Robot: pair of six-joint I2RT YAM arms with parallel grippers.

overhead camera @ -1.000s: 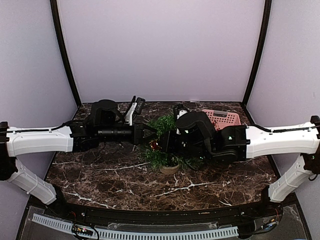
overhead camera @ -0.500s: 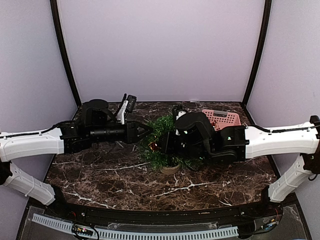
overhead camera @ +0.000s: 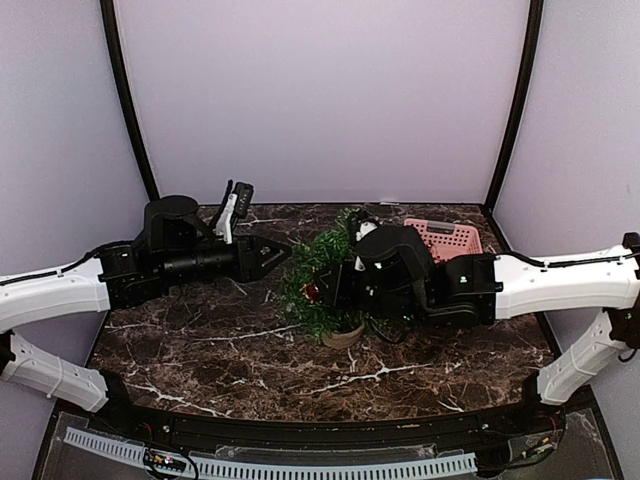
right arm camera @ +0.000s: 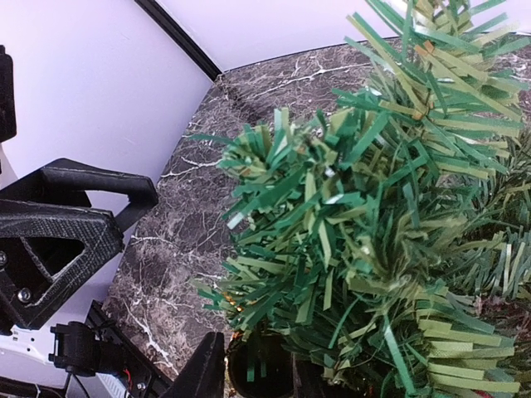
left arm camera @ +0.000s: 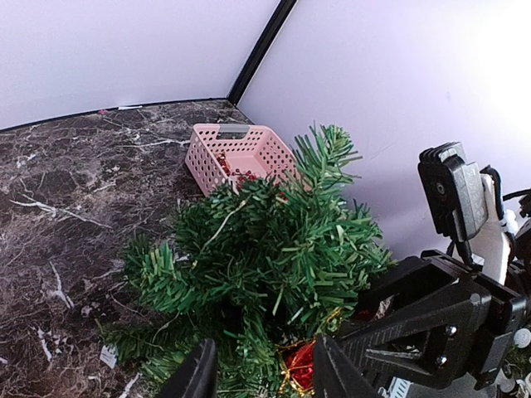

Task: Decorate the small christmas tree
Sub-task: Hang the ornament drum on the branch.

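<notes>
left pincer: we see its jaws parted partway with nothing between them. It hovers above the table, tips aimed at the small christmas tree and just short of the outer needles.
right pincer: it reaches in from the opposite side, tips at the lower branches. They show in front of the needles, parted partway, but we cannot tell whether it has hold of anything.
small christmas tree: it stands upright on its round tan base, between the two pincers. It is straight ahead of the left pincer, and its branches are close to the right pincer's tips.
red ornament: it sits low in the branches, dead ahead of the left pincer's gap and just beside the right pincer. We cannot tell whether they touch.
pink basket: it is behind the right pincer's wrist, near the table's far right corner, and holds red pieces. From the left pincer it lies beyond the tree, well apart.
edges: the back wall meets the table close behind both pincers, and the left pincer's wrist is near that far edge.
open room: bare marble shows on the near side of both pincers, from the tree's base out to the white slotted rail along the front edge. It also shows leftward beneath the left arm.
</notes>
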